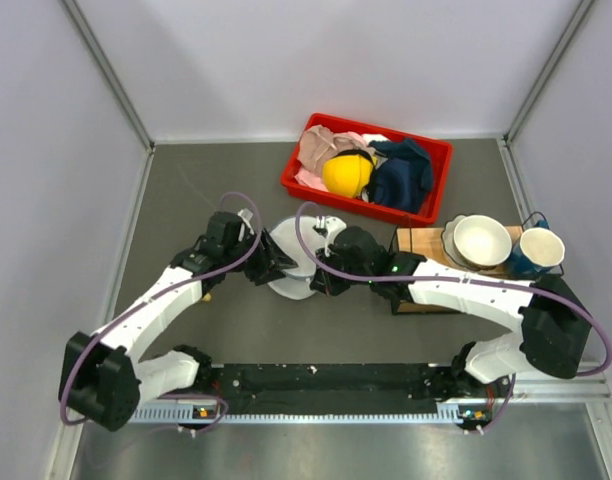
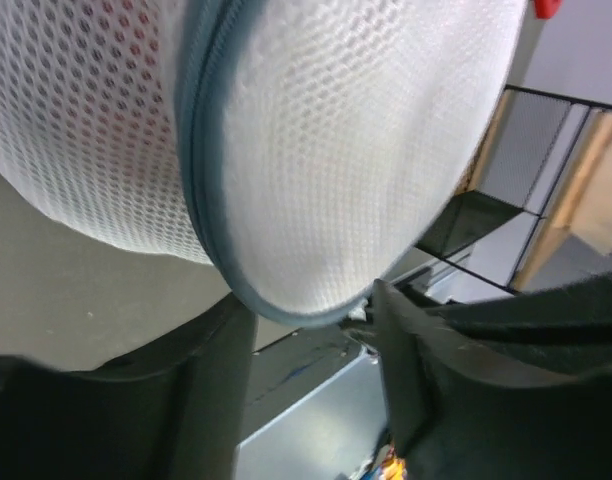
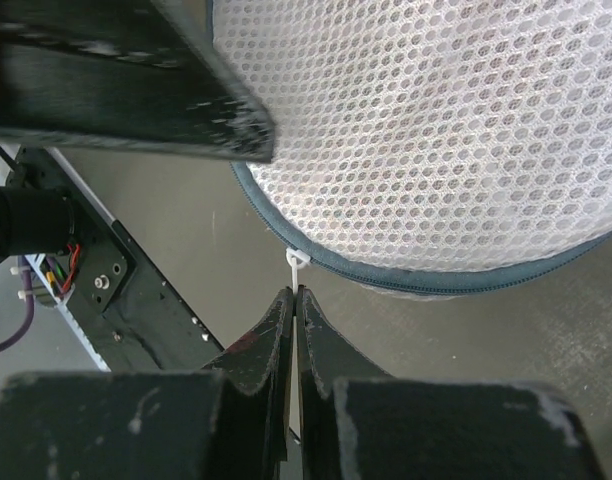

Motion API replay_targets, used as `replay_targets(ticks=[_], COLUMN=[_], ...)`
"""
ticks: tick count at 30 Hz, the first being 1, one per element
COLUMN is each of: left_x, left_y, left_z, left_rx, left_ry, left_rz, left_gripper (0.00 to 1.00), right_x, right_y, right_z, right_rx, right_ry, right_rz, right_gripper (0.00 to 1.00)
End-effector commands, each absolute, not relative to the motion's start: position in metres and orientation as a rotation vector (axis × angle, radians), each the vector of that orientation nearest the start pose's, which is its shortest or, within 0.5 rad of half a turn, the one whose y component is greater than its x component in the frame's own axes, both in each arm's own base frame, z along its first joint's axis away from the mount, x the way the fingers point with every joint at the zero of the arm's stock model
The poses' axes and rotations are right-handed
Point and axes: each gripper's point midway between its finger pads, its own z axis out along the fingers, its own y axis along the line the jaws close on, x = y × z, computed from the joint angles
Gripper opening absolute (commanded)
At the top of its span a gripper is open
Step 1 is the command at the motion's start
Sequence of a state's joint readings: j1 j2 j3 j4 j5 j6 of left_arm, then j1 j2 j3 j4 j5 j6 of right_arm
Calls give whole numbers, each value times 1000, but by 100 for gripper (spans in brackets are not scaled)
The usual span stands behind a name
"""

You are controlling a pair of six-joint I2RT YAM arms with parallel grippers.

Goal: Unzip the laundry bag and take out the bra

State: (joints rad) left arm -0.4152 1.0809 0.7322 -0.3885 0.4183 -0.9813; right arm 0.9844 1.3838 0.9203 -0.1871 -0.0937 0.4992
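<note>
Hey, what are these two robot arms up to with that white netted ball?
Both arms meet at a white mesh laundry bag on the table. The right gripper is pinched shut on its small white zipper pull; the left gripper has its fingers either side of the bag's edge. The zip looks closed, with something red, the bra, showing through the mesh.

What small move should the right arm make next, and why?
Probably draw the right end effector along the grey-blue zipper seam of the white mesh ball-shaped laundry bag: it looks closed on the small white zipper pull, and the visible seam appears shut.
</note>
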Motion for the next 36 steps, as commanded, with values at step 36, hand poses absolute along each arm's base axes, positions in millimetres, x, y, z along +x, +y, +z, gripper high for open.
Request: replay_targets(ticks=[36], left_x=[294], left_y=[-187], left_z=[191], left_rx=[-72], left_ry=[2465], left_rz=[-1152], left_gripper=[0], right_x=[229], right_y=[272], right_z=[161], right_rx=[-519], right_ry=[2188], right_rz=[603], right_gripper=[0])
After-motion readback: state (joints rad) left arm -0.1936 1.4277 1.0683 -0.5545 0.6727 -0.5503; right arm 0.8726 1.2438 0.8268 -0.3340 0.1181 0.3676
